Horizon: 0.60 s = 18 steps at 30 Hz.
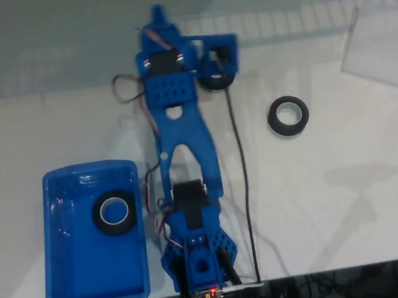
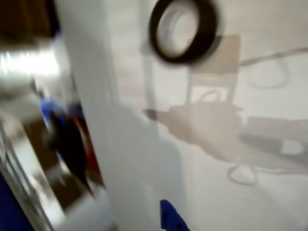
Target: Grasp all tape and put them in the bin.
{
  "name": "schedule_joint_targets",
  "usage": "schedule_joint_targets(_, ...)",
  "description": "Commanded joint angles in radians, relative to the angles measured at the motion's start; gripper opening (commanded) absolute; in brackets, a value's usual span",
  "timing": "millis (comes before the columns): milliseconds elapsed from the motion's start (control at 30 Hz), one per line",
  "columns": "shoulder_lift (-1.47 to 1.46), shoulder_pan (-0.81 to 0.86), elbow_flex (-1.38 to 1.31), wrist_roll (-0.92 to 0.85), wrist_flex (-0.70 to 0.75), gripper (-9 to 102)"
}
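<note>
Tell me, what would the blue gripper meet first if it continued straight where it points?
That can't be told for sure: in the fixed view the blue gripper points to the top edge, but its height and how far it tilts are unclear.

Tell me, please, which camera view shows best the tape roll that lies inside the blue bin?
The fixed view shows it best: the tape roll lies flat in the blue bin, sharp and whole. The wrist view is blurred and shows another tape roll on the white table, not this one.

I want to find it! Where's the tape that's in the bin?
In the fixed view, that tape lies flat inside the blue bin, left of the arm.
</note>
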Motion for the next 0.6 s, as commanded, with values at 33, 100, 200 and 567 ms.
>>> schedule_joint_targets(33,-0.071,0.109,-0.083,0.072,-0.012,42)
schedule_joint_targets(100,-0.141,0.152,-0.135,0.091,0.023,42)
schedule_joint_targets(200,-0.239,0.192,-0.179,0.112,0.037,42)
schedule_joint_targets(567,-0.509,0.196,-0.233,0.103,0.041,39)
